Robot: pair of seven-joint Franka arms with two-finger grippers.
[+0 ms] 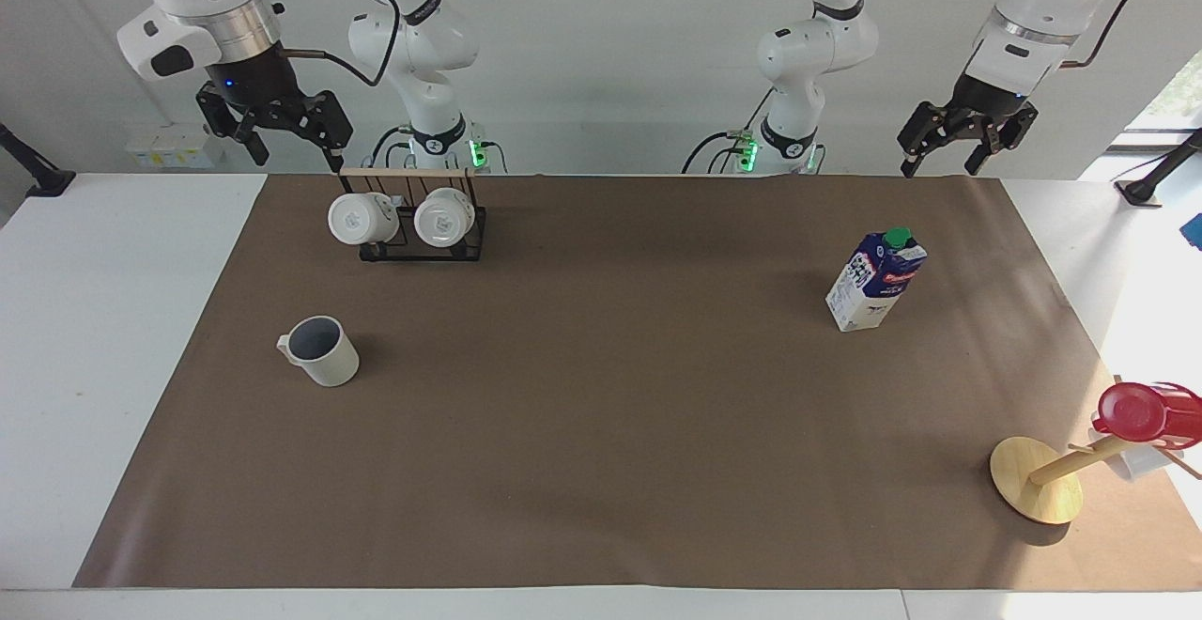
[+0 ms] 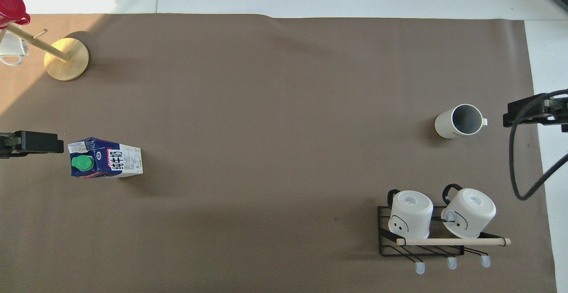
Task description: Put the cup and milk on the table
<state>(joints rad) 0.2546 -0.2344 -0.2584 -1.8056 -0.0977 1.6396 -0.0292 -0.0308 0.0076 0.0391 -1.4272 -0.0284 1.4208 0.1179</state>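
The wide white surface (image 1: 113, 338) carried a large brown mat (image 1: 601, 432) over most of its top. On the mat the cup (image 1: 322, 350) stood upright toward the right arm's end, its handle turned outward. Nearer to the robots at that same end stood a black wire rack (image 1: 421, 235) holding two white mugs. The milk (image 1: 876, 279) stood upright toward the left arm's end. Farther from the robots at that end, a round wooden stand (image 1: 1036, 479) rested near the mat's corner.
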